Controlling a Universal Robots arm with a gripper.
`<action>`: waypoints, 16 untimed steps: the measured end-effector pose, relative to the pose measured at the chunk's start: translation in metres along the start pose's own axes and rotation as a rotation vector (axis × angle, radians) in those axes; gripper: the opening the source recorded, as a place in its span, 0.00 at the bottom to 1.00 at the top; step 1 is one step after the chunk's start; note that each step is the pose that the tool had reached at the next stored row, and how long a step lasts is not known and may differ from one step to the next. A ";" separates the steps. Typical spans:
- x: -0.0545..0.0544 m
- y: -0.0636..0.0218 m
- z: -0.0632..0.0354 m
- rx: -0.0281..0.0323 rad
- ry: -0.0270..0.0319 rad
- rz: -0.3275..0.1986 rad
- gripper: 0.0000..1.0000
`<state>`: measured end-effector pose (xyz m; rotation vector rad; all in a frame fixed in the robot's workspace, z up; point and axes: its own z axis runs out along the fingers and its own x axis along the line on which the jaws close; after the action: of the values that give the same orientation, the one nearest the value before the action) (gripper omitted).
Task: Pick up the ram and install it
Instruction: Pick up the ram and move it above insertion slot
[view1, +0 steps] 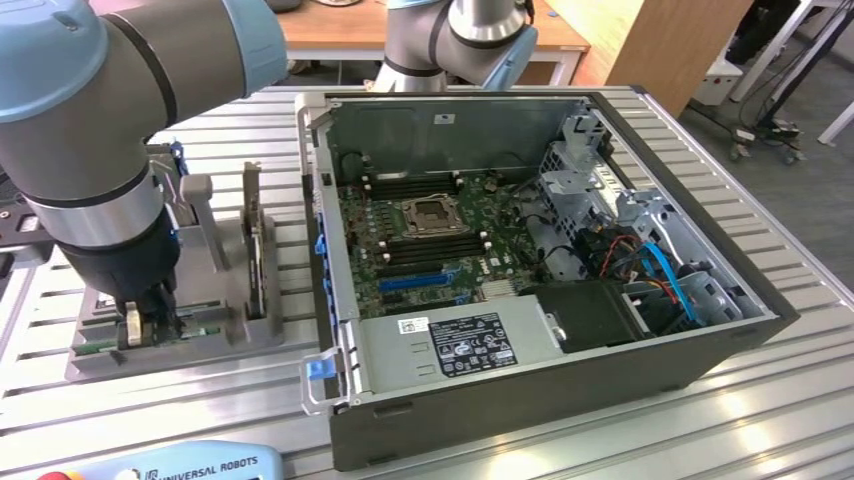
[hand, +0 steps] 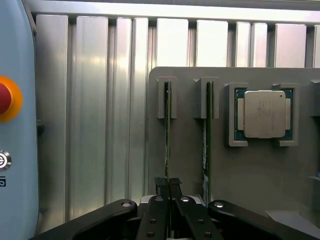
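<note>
1. The two black fingers (hand: 158, 210) of my gripper (hand: 169, 189) are pressed nearly together, pinching the middle of the ram (hand: 167, 135), a long, thin green circuit board seen edge-on.
2. That ram stands on its edge in the outer slot of a flat grey plastic holder (hand: 250, 175), its far end seated in a small grey bracket.
3. Just beside it, in the neighbouring slot, a second green memory stick (hand: 206, 145) stands parallel and untouched.
4. Beyond that, a square silver processor chip (hand: 263, 114) lies flat in its own recess of the same holder.
5. In the exterior view I see the gripper (view1: 134, 328) lowered into the holder (view1: 220, 335), with the grey and pale blue robot arm (view1: 94, 150) rising above it.
6. The holder sits on a ribbed aluminium table (hand: 95, 125).
7. A pale blue teach pendant (hand: 15, 125) with a red button (hand: 6, 98) lies near the holder.
8. On the exterior view's right of the holder, an open dark grey computer case (view1: 534, 385) lies on its side.
9. Inside it I can make out the green motherboard (view1: 400, 245) and a silver labelled power supply (view1: 461, 345).
</note>
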<state>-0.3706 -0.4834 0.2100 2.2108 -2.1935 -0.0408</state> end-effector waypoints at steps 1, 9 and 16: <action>0.000 0.0000 -0.0014 0.0001 0.0000 0.000 0.11; 0.000 0.0005 -0.0130 0.0001 0.0000 0.000 0.11; 0.000 0.0009 -0.0257 0.0000 0.0000 0.000 0.11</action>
<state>-0.3706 -0.4833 0.2357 2.2108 -2.1935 -0.0407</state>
